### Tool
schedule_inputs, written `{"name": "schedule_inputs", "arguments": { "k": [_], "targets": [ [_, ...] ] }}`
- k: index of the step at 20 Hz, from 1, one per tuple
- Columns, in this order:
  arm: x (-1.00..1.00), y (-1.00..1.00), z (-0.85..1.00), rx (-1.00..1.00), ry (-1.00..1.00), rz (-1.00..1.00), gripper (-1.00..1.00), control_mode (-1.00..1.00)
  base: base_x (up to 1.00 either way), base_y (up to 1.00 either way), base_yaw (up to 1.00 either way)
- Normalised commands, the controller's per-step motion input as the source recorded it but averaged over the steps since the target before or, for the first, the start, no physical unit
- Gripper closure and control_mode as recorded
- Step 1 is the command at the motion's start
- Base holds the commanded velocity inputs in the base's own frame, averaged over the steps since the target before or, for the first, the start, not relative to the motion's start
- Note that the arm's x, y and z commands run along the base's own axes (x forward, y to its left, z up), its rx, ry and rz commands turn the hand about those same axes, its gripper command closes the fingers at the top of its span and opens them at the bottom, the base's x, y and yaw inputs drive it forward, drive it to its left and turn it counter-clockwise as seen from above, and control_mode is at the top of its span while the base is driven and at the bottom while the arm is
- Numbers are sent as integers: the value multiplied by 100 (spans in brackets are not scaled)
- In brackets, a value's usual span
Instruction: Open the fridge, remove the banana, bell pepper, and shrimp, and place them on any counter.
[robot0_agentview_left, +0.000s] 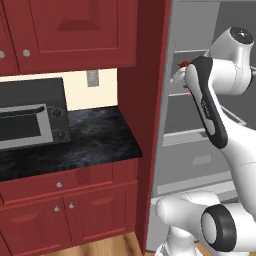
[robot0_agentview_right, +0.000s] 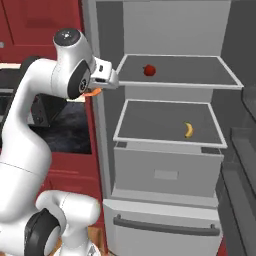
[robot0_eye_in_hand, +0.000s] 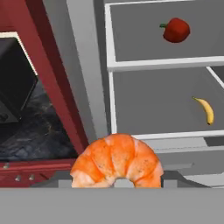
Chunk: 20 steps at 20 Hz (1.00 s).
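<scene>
The fridge (robot0_agentview_right: 165, 150) stood open beyond the fingers, and the black counter (robot0_agentview_left: 95, 137) lay off to their side. The gripper (robot0_agentview_right: 95, 90) was closed on the shrimp (robot0_eye_in_hand: 117, 161), which sat curled between the fingers. The bell pepper (robot0_eye_in_hand: 176, 29) rested on the upper shelf and the banana (robot0_eye_in_hand: 206, 110) on the shelf below, both well apart from the fingers.

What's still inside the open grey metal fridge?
A glossy red bell pepper sits on the fridge's upper shelf, a yellow curved banana on the middle shelf. The closed drawer's contents are hidden.
</scene>
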Motion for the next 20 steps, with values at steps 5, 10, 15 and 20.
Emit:
{"name": "schedule_inputs", "arguments": {
  "k": [5, 10, 15, 20],
  "targets": [
    [0, 0, 0, 0, 0, 0, 100, 100, -4, 78, 0],
    [0, 0, 0, 0, 0, 0, 100, 100, 19, 45, 0],
    [0, 0, 0, 0, 0, 0, 100, 100, 67, 4, 0],
    [0, 0, 0, 0, 0, 0, 100, 100, 32, 41, 3]
  ]
}}
